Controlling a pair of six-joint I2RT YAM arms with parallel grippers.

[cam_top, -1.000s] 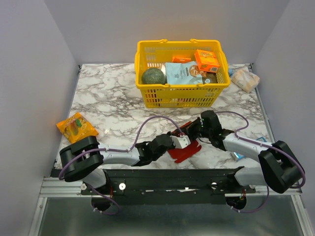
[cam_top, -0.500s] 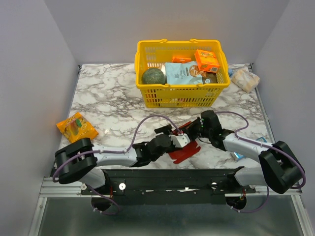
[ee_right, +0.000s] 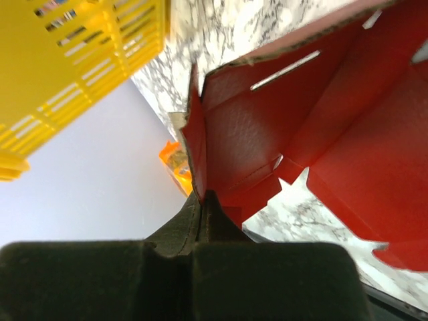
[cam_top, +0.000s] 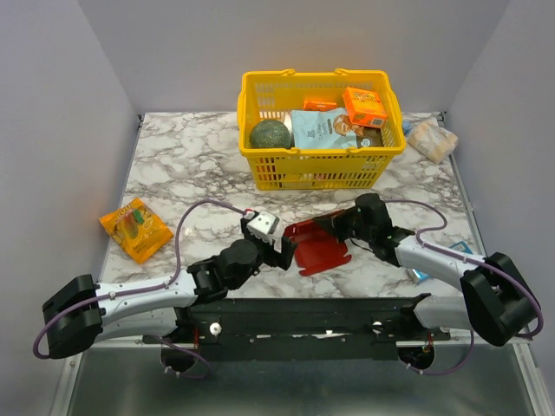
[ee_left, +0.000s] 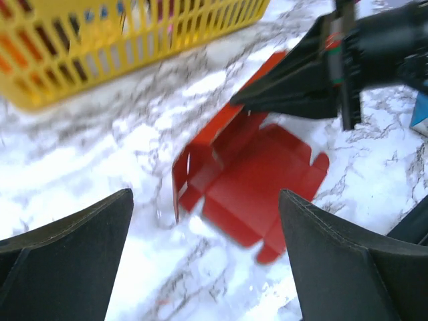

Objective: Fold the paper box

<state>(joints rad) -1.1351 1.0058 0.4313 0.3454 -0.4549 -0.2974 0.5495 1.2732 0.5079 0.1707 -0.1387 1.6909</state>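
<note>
The paper box (cam_top: 319,251) is a bright red die-cut sheet lying half open on the marble table (cam_top: 191,182), with its far panel and left flap raised. My right gripper (cam_top: 336,227) is shut on the edge of that raised panel; in the right wrist view its fingertips (ee_right: 204,200) pinch the red card (ee_right: 334,134). My left gripper (cam_top: 284,250) stands open just left of the box, touching nothing. In the left wrist view the box (ee_left: 251,184) lies ahead of the wide-apart fingers (ee_left: 73,257), and the right gripper (ee_left: 314,70) holds its far edge.
A yellow basket (cam_top: 260,160) full of groceries stands behind the box. An orange snack packet (cam_top: 134,227) lies at the left edge of the table. A wrapped packet (cam_top: 431,139) sits at the back right. A small blue item (cam_top: 418,276) lies under the right arm.
My left gripper opened, let go of the box and drew back to the left. The right gripper kept its hold, and the box's far panel now stands higher.
</note>
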